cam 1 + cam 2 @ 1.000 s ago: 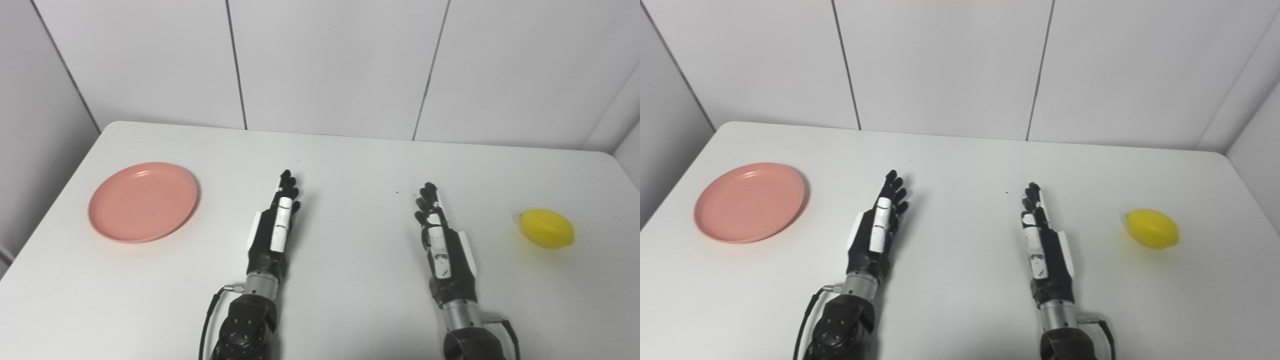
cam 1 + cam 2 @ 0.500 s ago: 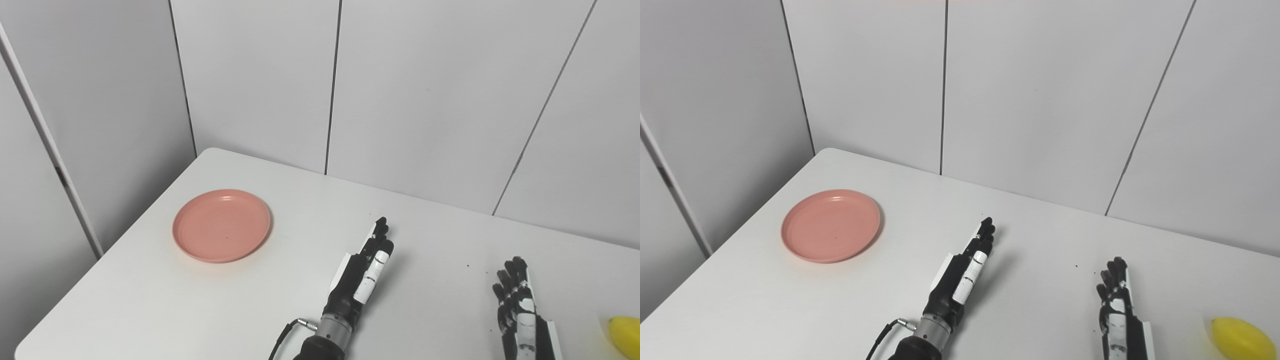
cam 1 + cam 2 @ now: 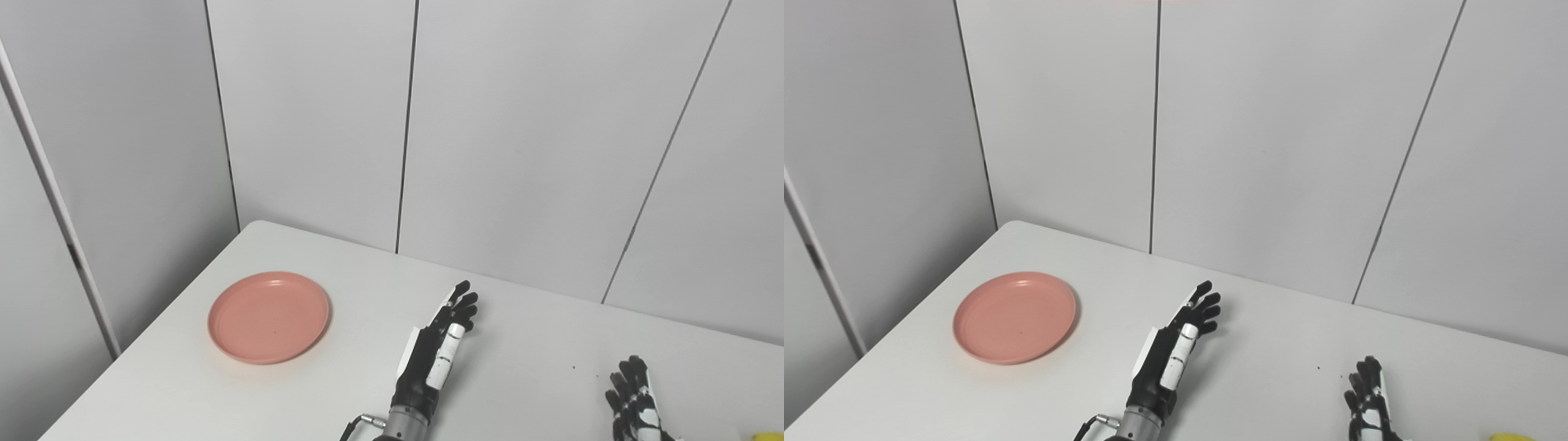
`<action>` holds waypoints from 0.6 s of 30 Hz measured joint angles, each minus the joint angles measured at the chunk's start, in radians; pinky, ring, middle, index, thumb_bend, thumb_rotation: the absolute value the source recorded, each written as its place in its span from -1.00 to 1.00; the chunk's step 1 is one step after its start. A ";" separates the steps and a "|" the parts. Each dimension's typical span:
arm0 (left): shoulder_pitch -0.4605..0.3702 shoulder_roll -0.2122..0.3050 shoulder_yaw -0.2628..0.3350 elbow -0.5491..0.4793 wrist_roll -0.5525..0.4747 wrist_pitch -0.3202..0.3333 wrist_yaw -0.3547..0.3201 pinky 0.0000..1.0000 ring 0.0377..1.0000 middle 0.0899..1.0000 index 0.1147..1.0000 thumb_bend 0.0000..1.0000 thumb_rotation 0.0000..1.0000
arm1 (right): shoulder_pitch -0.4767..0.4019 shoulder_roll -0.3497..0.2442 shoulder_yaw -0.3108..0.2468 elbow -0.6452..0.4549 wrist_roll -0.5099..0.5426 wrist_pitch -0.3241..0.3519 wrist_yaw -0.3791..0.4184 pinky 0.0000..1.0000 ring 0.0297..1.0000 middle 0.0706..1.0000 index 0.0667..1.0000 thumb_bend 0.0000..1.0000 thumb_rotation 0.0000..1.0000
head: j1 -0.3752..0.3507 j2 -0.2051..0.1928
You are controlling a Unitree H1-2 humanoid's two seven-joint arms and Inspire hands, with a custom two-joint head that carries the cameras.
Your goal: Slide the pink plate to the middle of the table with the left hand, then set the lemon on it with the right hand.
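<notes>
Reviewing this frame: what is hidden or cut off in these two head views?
- Lemon: only a yellow sliver at the bottom edge in both views; its shape and exact position are cut off.
- Right hand: palm and wrist cut by the bottom edge; only spread fingers show.
- Left hand: its forearm is below the frame.
- Table: near and right edges out of frame.

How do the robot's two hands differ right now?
The left hand shows whole, while the right hand is cut off by the picture's bottom edge. The left hand lies nearer the pink plate, the right hand far from it. Both are black and white, open, fingers apart, holding nothing.
</notes>
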 measured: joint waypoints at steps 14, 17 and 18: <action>-0.067 0.090 0.144 -0.097 -0.077 0.120 0.051 0.45 0.47 0.47 0.44 0.41 1.00 | -0.005 0.003 -0.001 0.011 -0.006 -0.009 -0.001 1.00 1.00 1.00 1.00 0.31 1.00 | -0.005 -0.035; -0.086 0.108 0.152 -0.139 -0.074 0.130 0.054 0.42 0.44 0.44 0.40 0.45 1.00 | -0.002 0.005 0.000 0.005 -0.008 -0.009 -0.003 1.00 1.00 1.00 1.00 0.34 1.00 | -0.008 -0.031; -0.091 0.115 0.159 -0.161 -0.075 0.152 0.054 0.41 0.42 0.42 0.38 0.46 1.00 | -0.001 0.006 0.000 0.000 -0.010 -0.009 -0.005 1.00 1.00 1.00 1.00 0.37 1.00 | -0.011 -0.026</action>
